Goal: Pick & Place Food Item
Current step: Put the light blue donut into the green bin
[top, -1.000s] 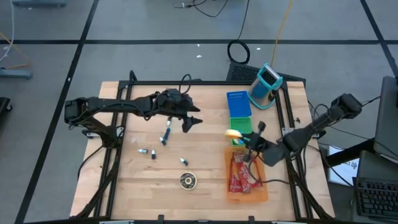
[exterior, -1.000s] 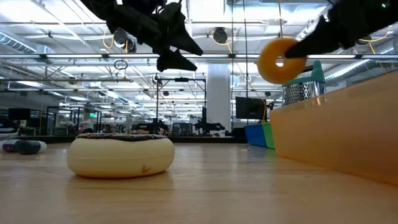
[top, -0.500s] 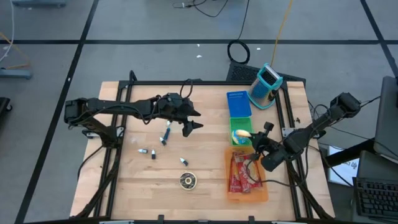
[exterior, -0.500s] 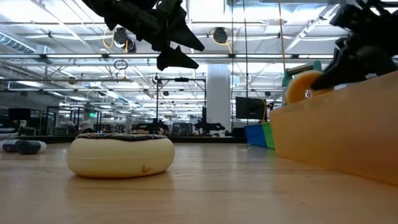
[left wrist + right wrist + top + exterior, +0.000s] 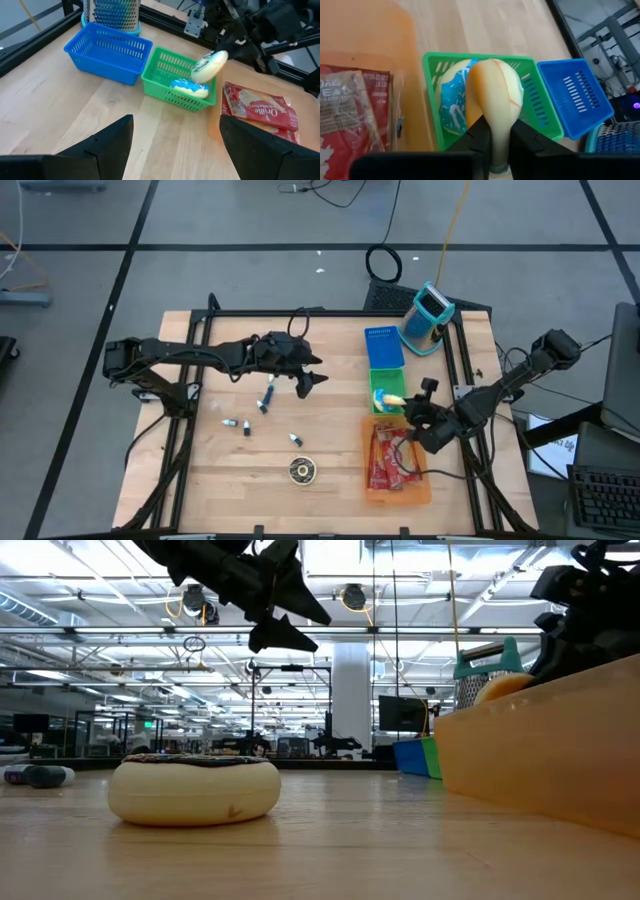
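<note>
White-iced donut (image 5: 495, 95) sits pinched edge-on in the right pincer (image 5: 496, 142), poised over the green basket (image 5: 177, 80), not yet let go. Risk: dropped on edge, it could roll off the blue-iced donut (image 5: 189, 88) already inside and tip over the rim. Blue basket (image 5: 107, 50) looks empty; orange bin (image 5: 397, 490) holds red snack packets (image 5: 260, 107). Left pincer (image 5: 305, 380) hangs spread wide, holding nothing, above the counter (image 5: 215, 470).
</note>
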You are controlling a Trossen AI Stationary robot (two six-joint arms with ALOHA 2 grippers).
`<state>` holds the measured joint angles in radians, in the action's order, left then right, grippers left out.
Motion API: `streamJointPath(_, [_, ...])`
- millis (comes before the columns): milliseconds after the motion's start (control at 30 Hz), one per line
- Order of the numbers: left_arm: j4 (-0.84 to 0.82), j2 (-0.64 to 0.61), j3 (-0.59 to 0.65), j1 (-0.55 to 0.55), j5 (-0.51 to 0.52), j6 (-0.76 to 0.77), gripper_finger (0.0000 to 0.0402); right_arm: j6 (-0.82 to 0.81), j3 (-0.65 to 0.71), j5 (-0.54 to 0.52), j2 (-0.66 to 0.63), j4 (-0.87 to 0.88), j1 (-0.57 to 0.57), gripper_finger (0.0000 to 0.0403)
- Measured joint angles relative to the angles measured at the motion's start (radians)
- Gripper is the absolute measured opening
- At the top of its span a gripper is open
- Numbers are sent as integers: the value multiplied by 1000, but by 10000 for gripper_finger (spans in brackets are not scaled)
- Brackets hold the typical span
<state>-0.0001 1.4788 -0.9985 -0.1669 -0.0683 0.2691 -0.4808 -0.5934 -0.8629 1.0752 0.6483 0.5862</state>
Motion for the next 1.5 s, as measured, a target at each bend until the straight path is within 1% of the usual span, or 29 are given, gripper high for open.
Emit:
streamJointPath(267, [4,0,0,0,0,1,299,22,0,5,0,-14,-37,112])
streamJointPath(367, [4,0,0,0,0,-1,299,30,0,14,0,-46,-37,127])
streamJointPath(433, [4,0,0,0,0,-1,299,42,0,54,0,-65,-37,131])
streamJointPath(567, [4,0,0,0,0,-2,299,56,1,137,0,-100,-37,134])
streamJointPath(667, [4,0,0,0,0,-5,299,57,1,156,0,-115,-37,131])
streamJointPath(1033, [4,0,0,0,0,-23,299,59,1,164,0,-185,-37,126])
streamJointPath(1233, [4,0,0,0,0,-29,299,82,1,202,0,-208,-37,125])
streamJointPath(1333, [4,0,0,0,0,-29,299,82,1,174,0,-236,-37,124])
streamJointPath(1500, [4,0,0,0,0,-31,299,82,1,62,0,-296,-42,108])
